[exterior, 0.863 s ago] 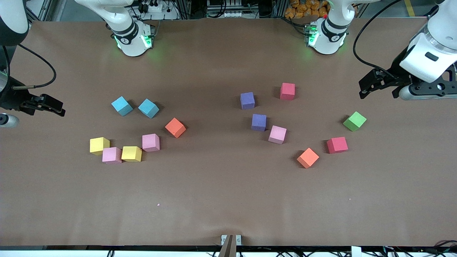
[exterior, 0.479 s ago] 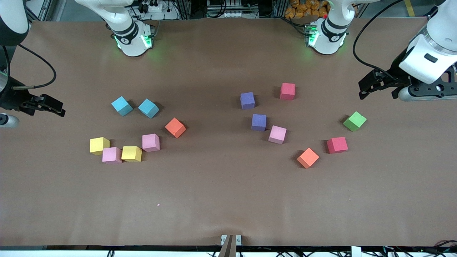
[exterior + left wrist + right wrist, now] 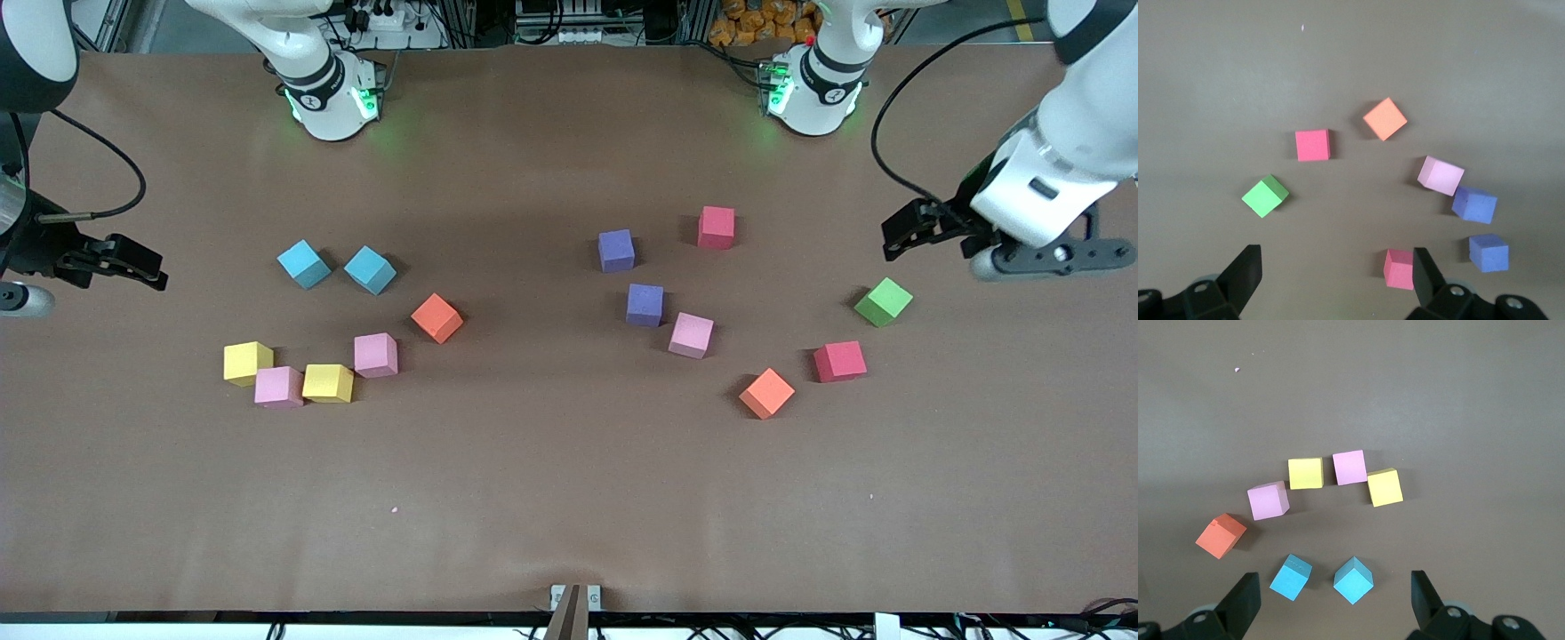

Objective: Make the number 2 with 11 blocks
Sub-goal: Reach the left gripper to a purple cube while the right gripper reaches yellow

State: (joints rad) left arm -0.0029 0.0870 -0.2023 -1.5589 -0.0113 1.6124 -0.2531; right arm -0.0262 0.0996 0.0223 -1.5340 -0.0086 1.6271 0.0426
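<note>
Looking at your table (image 3: 569,498): blocks lie scattered in two groups, no digit formed yet. Toward the right arm's end: yellow (image 3: 247,362), pink (image 3: 278,387), yellow (image 3: 327,383) touching in a row, w/ another pink (image 3: 375,355) just beside, an orange (image 3: 436,317) near, plus two light blue cubes (image 3: 304,264) farther from the front cam. Toward the left arm's end: two purple (image 3: 616,250), pink (image 3: 691,335), two red (image 3: 716,227), orange (image 3: 766,393), green (image 3: 883,301), all apart. Your left gripper (image 3: 900,238) hangs up over bare table near green, jaws wide, holding nothing. Right gripper (image 3: 147,268) waits at its table end, jaws wide, also w/o a block.
</note>
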